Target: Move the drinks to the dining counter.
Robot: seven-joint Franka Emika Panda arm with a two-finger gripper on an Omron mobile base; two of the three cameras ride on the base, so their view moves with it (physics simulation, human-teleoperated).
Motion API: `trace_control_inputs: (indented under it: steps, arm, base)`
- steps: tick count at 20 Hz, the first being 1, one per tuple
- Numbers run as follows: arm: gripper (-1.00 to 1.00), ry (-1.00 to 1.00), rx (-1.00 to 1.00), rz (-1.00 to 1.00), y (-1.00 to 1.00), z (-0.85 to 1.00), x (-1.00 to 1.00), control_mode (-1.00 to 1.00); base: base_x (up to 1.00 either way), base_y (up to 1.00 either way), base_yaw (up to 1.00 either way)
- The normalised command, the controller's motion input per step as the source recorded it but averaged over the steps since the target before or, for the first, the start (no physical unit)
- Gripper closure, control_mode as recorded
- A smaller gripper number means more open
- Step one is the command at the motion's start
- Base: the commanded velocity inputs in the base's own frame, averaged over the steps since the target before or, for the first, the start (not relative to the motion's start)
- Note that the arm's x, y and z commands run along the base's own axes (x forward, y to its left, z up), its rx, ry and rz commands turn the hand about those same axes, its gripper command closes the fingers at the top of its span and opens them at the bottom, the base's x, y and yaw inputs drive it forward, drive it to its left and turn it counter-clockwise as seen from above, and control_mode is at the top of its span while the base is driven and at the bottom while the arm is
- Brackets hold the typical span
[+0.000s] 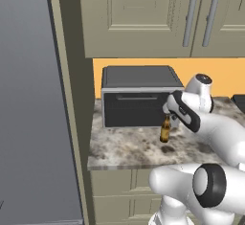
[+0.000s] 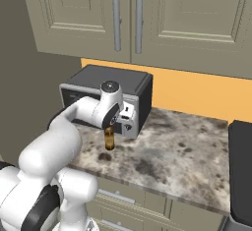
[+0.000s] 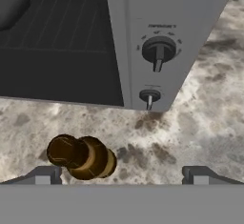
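Hovering over brown bottle (image 3: pixel 82 157), lower left of hand view; gripper (image 3: pixel 122 174) spread, empty. Shift left to centre neck, then descend.

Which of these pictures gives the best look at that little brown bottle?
The left base view: the brown bottle stands upright in full side profile before the toaster oven. The right base view hides its neck behind the arm; the hand view sees it from above.

Glossy white rounded arm (image 1: pixel 215 133) with dark joints.
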Motion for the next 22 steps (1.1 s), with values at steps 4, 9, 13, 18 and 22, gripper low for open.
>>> trace_control_inputs:
  steps: [4, 9, 13, 18, 22]
  arm:
    - [-1.00, 0.02, 0.00, 0.00, 0.12, 0.00, 0.00, -1.00]
    - [-1.00, 0.00, 0.00, 0.00, 0.11, 0.00, 0.01, -1.00]
    - [-1.00, 0.00, 0.00, 0.00, 0.15, -0.03, 0.03, -1.00]
    - [-1.00, 0.00, 0.00, 0.00, 0.16, -0.03, 0.10, -1.00]
    - [-1.00, 0.01, 0.00, 0.00, 0.09, -0.01, 0.16, -1.00]
  base:
    - [0.00, 0.00, 0.00]
    - [0.00, 0.00, 0.00]
    - [0.00, 0.00, 0.00]
    - [0.00, 0.00, 0.00]
    - [0.00, 0.00, 0.00]
